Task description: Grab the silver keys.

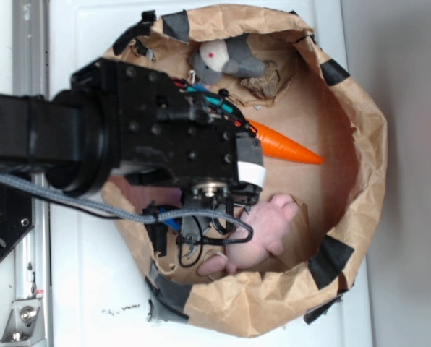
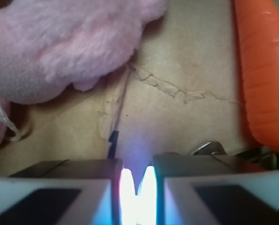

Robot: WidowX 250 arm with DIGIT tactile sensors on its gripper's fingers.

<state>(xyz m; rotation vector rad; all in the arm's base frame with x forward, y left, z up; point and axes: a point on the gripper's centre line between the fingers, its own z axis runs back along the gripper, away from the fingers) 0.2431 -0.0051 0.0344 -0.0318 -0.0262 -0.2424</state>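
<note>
Our gripper (image 2: 137, 187) low in the paper bag (image 1: 360, 144), jaws nearly together.
We count one orange carrot (image 1: 284, 147), one pink plush toy (image 1: 262, 231), one grey-and-white plush (image 1: 226, 59). Of the silver keys (image 2: 209, 147) we see one shiny sliver, just beyond the right pad beside the carrot; nothing sits between the pads.

The silver keys (image 2: 209, 147) show in the wrist view only as a small shiny metal edge peeking above the gripper (image 2: 137, 183), just right of its fingertips. In the exterior view they are hidden by the gripper.
</note>
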